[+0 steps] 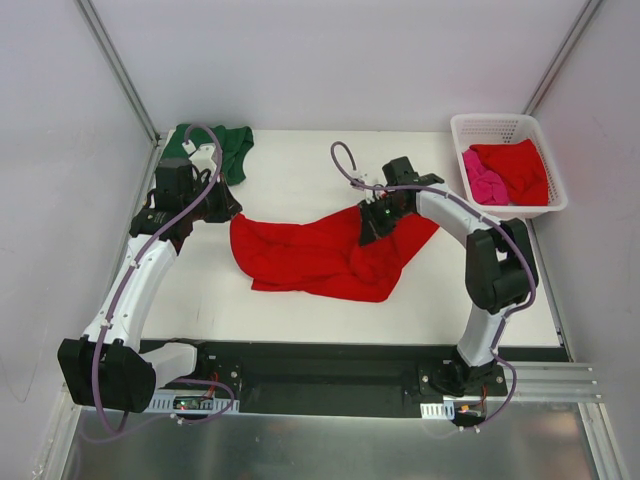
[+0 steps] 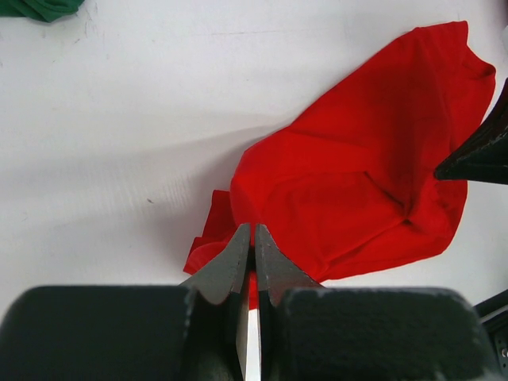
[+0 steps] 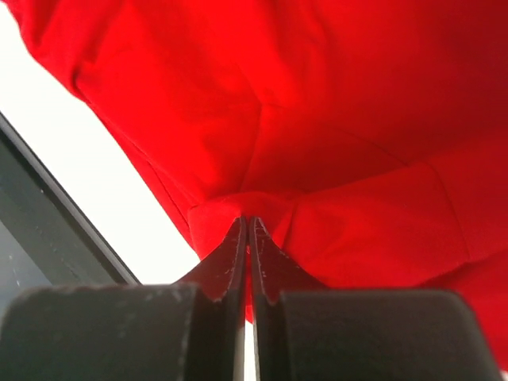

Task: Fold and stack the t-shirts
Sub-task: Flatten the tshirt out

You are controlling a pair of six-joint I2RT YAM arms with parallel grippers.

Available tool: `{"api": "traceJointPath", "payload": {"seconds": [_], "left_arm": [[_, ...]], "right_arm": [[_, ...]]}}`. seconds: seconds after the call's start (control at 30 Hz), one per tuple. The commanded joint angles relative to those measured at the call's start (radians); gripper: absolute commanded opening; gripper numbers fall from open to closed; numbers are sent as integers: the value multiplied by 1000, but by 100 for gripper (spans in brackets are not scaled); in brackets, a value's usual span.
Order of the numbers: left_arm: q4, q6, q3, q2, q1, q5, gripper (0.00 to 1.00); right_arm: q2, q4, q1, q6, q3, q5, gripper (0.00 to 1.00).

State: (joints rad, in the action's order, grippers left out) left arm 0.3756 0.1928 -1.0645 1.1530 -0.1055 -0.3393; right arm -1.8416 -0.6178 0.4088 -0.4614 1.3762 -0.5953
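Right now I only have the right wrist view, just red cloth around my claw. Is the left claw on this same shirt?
Observer: Yes, the left claw is shut on the opposite end of the red t-shirt.
Operator: Any other shirts out there?
Observer: A dark green t-shirt lies at the far left, apart from the red one.
Operator: And the rest?
Observer: The white basket at far right holds a second red shirt and a pink one.

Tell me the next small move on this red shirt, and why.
The left fingers and right fingers are each shut on opposite ends of the red t-shirt, which lies bunched and creased. So probably lift slightly and pull those ends apart, spreading it flat before folding.
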Motion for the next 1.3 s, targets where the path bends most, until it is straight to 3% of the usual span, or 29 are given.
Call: {"api": "traceJointPath", "payload": {"seconds": [0.0,0.17,0.3,0.47,0.77,0.97,1.13,1.27], "left_arm": [[-14,-7,0,-24,-5,-9,0],[28,0,-31,-32,-6,-30,0],[88,-13,-74,-64,-7,-14,0],[169,-29,-127,-130,-7,-15,0],[308,-27,-330,-231,-13,-147,0],[370,-21,-503,-305,-13,-256,0],[391,14,-656,-354,-13,-407,0],[384,59,-770,-366,-42,-608,0]], "right_arm": [[119,-13,8,101,14,101,1],[297,-55,15,155,26,259,1],[433,-175,41,148,163,415,1],[519,-324,85,138,325,496,1],[620,-508,116,119,659,424,1],[720,-522,119,121,747,347,1],[806,-497,120,132,780,188,1],[846,-481,119,162,840,11,1]]}}
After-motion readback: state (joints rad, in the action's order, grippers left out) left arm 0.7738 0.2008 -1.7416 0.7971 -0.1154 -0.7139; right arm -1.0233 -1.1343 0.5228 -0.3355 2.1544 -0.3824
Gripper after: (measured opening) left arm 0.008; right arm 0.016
